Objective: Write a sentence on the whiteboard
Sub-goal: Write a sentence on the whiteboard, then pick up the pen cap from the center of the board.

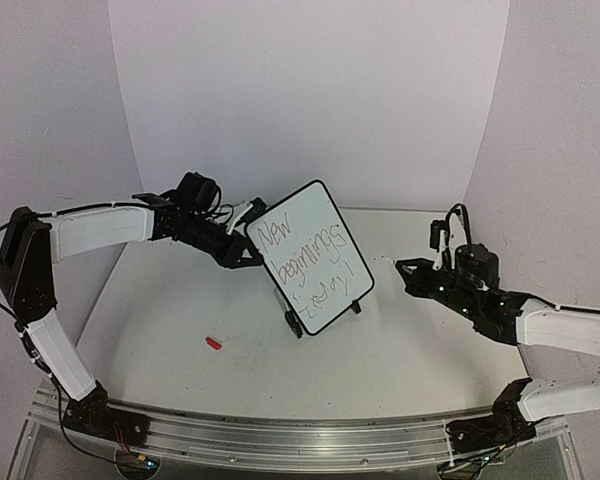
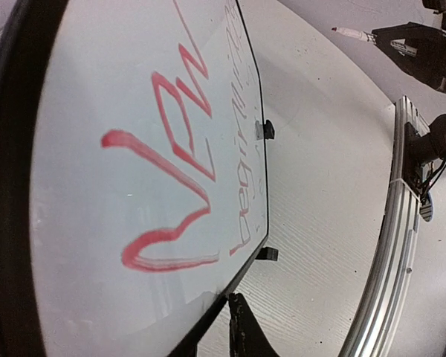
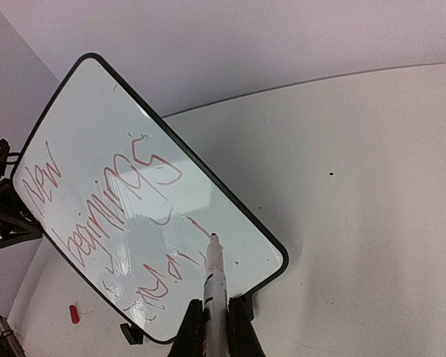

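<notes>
The whiteboard stands tilted on its two black feet mid-table. The sentence on it is red lettering in three lines, "New beginnings today!", also readable in the right wrist view. My left gripper is at the board's upper left edge. In the left wrist view the whiteboard fills the left part of the picture, and one fingertip lies against its black frame. The other finger is hidden. To the right of the board, my right gripper is shut on a white marker, its tip pointing toward the board without touching it.
A small red cap lies on the table in front of the board, left of centre. A metal rail runs along the near edge by both arm bases. White walls enclose the table on three sides.
</notes>
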Controlling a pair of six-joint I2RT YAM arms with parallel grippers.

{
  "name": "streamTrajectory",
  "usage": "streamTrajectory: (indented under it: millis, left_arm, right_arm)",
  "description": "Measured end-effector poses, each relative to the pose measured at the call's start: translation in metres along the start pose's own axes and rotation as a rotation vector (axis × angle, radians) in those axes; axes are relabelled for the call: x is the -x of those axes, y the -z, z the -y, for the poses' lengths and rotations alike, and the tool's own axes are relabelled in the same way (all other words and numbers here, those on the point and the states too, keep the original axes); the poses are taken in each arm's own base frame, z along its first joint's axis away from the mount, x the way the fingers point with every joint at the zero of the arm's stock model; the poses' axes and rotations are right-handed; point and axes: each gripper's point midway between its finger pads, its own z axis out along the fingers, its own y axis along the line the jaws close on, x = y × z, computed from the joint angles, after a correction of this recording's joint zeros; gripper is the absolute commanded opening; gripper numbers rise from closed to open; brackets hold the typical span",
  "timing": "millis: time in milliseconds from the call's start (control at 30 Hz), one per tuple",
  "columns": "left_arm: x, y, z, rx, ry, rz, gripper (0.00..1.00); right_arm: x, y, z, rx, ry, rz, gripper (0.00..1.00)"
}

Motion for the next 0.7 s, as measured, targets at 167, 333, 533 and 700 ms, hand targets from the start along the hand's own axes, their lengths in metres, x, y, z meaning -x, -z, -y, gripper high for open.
streamTrajectory:
  millis: [167, 333, 533, 700]
  left_arm:
    - [-0.007, 0.008, 0.0, 0.033, 0.007, 0.006, 0.22]
    - [-0.009, 0.014, 0.001, 0.053, 0.016, 0.028, 0.29]
    - [-0.018, 0.024, 0.005, 0.074, 0.037, 0.061, 0.48]
    - [-0.022, 0.039, 0.011, 0.098, 0.063, 0.119, 0.67]
  right_arm:
    - [0.001, 0.002, 0.0, 0.002, 0.002, 0.003, 0.0]
    - [0.001, 0.002, 0.0, 0.001, 0.007, 0.002, 0.0]
    - [0.001, 0.004, -0.001, 0.005, 0.007, 0.002, 0.0]
    - [0.001, 0.005, -0.006, 0.031, 0.011, -0.005, 0.0]
